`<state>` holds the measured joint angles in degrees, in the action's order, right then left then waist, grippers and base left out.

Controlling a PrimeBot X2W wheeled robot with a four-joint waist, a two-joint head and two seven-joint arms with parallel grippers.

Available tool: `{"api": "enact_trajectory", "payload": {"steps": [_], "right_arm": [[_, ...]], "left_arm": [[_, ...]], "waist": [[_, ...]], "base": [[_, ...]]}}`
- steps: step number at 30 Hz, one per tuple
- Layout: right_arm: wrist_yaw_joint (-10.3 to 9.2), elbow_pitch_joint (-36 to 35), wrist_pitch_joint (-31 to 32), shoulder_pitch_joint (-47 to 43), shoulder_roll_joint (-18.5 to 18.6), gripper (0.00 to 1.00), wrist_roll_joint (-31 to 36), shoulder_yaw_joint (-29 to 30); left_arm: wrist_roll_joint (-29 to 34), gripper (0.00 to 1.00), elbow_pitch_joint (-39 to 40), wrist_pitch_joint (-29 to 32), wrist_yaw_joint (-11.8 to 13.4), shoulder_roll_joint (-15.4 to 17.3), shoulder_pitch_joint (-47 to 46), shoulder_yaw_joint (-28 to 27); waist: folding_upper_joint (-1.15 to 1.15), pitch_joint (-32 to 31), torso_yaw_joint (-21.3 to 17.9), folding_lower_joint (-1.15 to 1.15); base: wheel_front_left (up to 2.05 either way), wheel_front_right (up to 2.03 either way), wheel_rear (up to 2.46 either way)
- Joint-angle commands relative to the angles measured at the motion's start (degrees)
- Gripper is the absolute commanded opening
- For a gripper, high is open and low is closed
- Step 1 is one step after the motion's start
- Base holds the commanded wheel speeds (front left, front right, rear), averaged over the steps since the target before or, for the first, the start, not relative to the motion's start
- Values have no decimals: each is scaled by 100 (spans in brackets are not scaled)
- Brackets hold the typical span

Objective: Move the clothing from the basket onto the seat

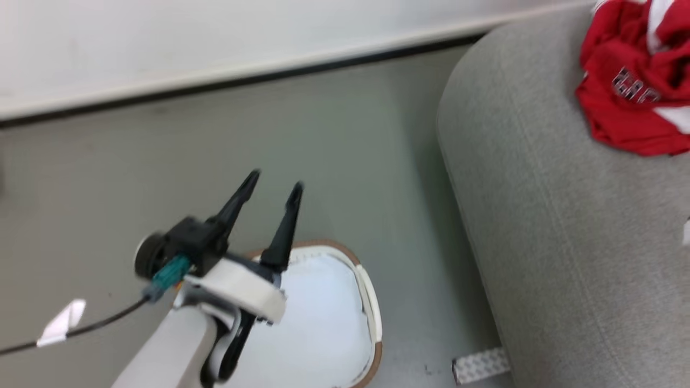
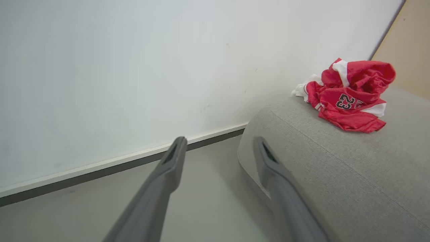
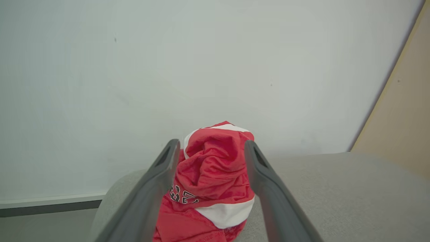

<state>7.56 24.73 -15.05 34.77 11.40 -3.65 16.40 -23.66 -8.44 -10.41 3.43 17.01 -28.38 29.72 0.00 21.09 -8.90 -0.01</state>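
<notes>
- Now the clothing (image 1: 630, 81) lies crumpled in a red-and-white heap on top of the seat (image 1: 566, 242), near its rounded corner by the wall (image 1: 215, 43); dark numerals outlined in white show on one fold
- From my right wrist, my right pincer (image 3: 211, 144) stands apart, one finger on each side of the heap; whether they touch the cloth I cannot tell
- My left pincer (image 1: 275, 180) is apart too, raised over the grey floor (image 1: 350, 134) beside the seat's end
- Below my left wrist the basket (image 1: 372, 302) sits on the floor, near the seat but apart from it; its inside shows plain white
</notes>
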Motion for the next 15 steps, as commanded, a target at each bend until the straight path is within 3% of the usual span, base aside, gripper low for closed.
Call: {"api": "enact_trajectory", "payload": {"steps": [1,8,15], "right_arm": [[-14,-240,-14,-370,-70,100,-106,-87],[-14,-972,-7,-1513,-389,100,-136,-441],[-15,-1173,-6,-2419,-655,100,-204,-925]], "left_arm": [[-132,100,-52,-125,77,50,308,-84],[-256,100,-229,-416,368,145,1261,-399],[-213,100,-76,-473,604,39,2057,-879]], "waist": [[0,-656,89,1],[0,-1514,322,1],[0,-2041,546,1]], "base": [[0,0,0],[0,0,0],[0,0,0]]}}
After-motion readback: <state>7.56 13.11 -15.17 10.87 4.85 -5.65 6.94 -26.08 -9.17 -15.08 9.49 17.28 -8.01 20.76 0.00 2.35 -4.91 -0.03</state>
